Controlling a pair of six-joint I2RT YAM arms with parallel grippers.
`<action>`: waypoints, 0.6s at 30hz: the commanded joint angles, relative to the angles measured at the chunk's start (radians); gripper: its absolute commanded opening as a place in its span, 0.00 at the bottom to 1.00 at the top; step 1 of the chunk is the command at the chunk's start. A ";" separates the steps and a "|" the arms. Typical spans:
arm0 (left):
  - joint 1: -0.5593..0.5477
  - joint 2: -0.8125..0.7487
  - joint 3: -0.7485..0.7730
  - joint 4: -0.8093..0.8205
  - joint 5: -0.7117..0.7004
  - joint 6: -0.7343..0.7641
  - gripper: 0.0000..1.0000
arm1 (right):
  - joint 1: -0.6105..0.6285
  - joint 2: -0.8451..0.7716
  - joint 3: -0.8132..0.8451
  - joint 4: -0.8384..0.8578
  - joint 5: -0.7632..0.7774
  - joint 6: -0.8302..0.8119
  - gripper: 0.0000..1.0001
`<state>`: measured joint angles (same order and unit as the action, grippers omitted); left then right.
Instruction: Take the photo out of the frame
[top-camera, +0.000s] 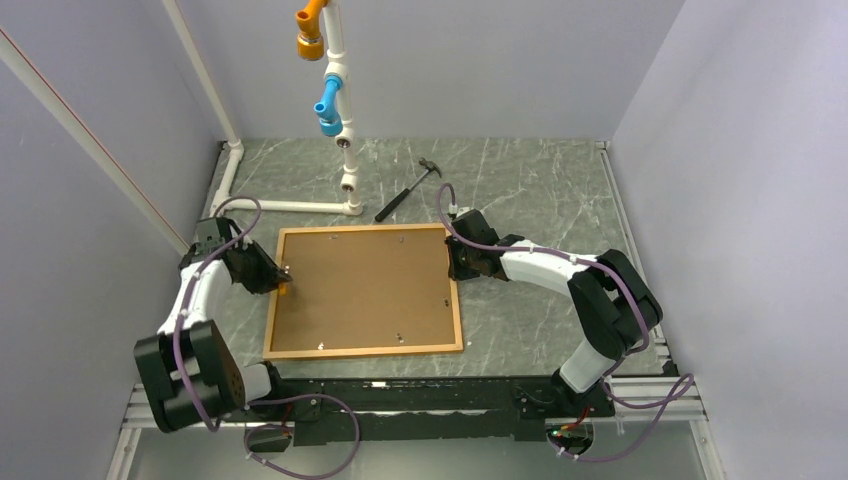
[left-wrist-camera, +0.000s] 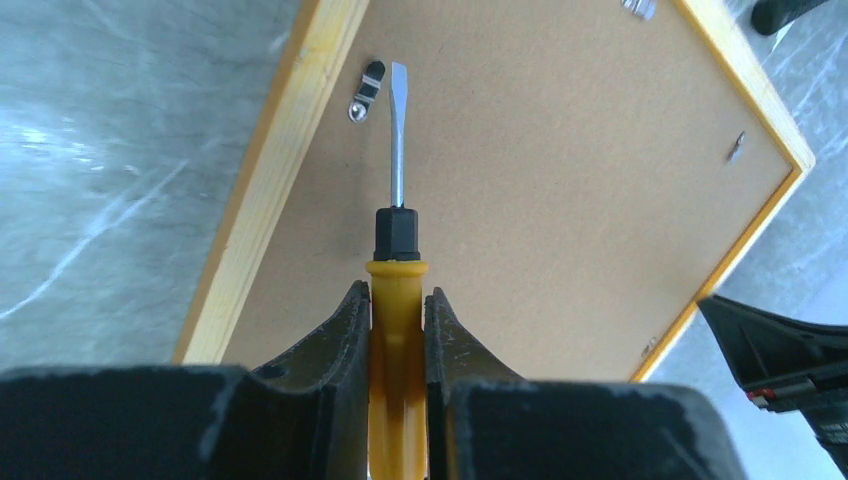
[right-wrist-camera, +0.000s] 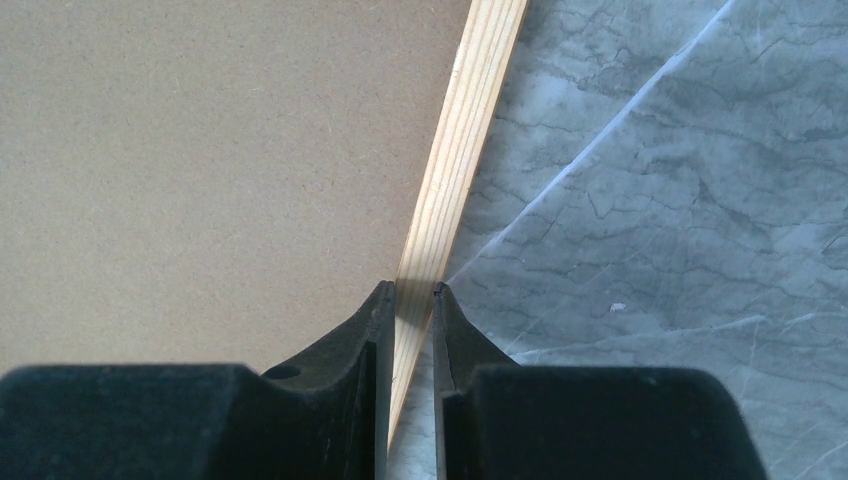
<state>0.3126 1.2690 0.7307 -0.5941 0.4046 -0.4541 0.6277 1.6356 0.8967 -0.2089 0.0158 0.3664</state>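
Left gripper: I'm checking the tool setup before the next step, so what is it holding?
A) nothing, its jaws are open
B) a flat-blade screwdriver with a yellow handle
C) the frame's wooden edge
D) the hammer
B: the left gripper is shut on the yellow-handled screwdriver, whose flat blade lies over the brown board back beside a metal clip.

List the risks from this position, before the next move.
1. The screwdriver blade sits beside the metal clip, not on it. A push could skid it off and gouge the photo's board back.
2. The right gripper pinches only the thin frame rail, so levering on the far side might twist the frame loose.
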 joint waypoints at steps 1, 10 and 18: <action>-0.037 -0.133 0.093 -0.052 -0.157 0.005 0.00 | -0.002 0.015 0.013 0.018 -0.011 -0.030 0.00; -0.265 -0.243 0.078 -0.118 -0.309 -0.042 0.00 | 0.000 0.004 0.035 -0.012 -0.022 -0.040 0.15; -0.428 -0.327 -0.002 -0.070 -0.286 -0.136 0.00 | 0.002 -0.020 0.054 -0.057 0.016 -0.043 0.41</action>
<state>-0.0616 0.9752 0.7471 -0.6849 0.1333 -0.5293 0.6277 1.6363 0.9043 -0.2401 0.0078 0.3389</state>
